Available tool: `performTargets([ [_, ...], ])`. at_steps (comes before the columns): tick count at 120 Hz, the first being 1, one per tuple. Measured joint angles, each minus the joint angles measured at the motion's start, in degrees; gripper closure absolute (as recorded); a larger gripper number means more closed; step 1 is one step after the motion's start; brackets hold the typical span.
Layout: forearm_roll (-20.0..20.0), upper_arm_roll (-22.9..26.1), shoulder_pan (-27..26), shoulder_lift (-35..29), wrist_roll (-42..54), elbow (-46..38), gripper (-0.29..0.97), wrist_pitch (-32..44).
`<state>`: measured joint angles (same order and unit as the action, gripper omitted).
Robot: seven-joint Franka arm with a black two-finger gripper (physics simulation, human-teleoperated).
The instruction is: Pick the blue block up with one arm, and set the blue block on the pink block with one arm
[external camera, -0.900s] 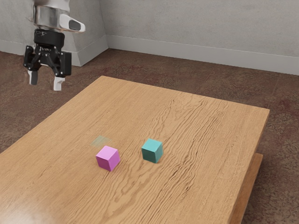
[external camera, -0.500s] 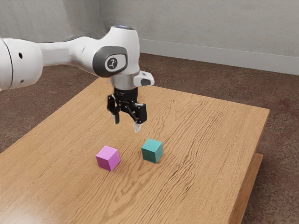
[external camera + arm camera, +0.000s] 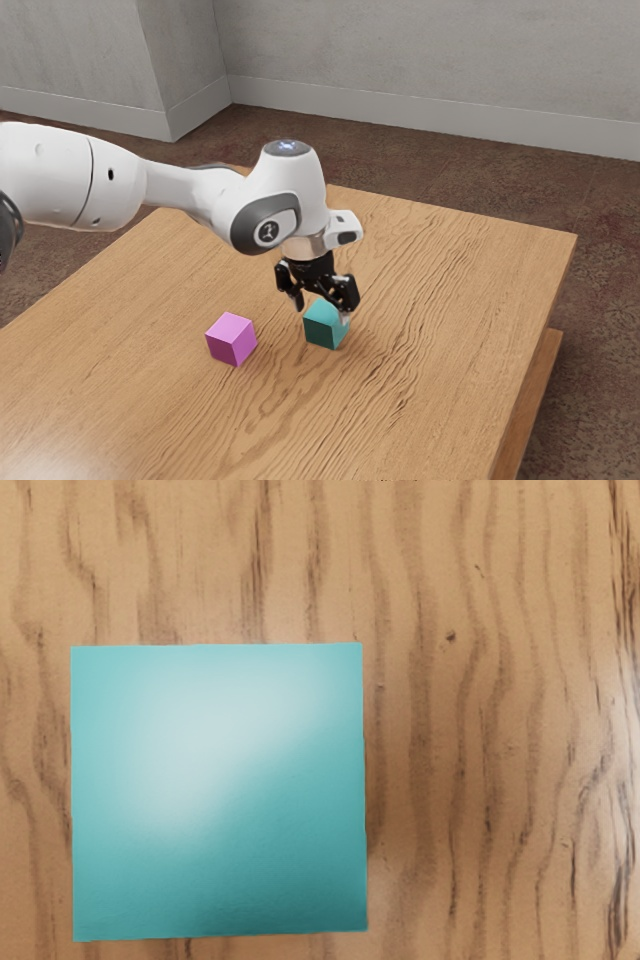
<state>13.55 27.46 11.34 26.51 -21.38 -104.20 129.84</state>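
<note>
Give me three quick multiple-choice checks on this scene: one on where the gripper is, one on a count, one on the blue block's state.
1. The gripper is: A) over the pink block; B) right over the blue block; C) beyond the table's edge.
2. Blocks on the table: A) two; B) one; C) three.
3. The blue block is: A) stacked on the pink block; B) lifted high; C) resting on the table.
Answers: 1 B, the exterior view shows it low over the blue block; 2 A, one pink and one blue; 3 C, its base sits on the wood, apart from the pink block.
</note>
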Motion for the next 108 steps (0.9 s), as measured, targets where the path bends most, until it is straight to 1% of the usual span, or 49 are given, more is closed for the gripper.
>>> performTargets([
  [10, 1.98, -0.61, 0.01, 0.49, -1.18, 0.02, 0.0, 1.1],
  [23, 5.73, -0.45, 0.05, 1.24, -2.46, 0.07, 0.0, 2.1],
  [39, 8.32, -0.21, 0.09, 2.9, -3.76, 0.48, 0.0, 2.8],
  [60, 9.61, 0.03, 0.09, 5.43, -5.08, 2.55, 0.0, 3.3],
  [82, 10.41, -0.06, 0.57, 7.44, -5.8, 2.91, 0.01, 4.01],
  [108, 11.94, 0.03, 0.61, 8.31, -6.11, 3.97, 0.06, 5.45],
])
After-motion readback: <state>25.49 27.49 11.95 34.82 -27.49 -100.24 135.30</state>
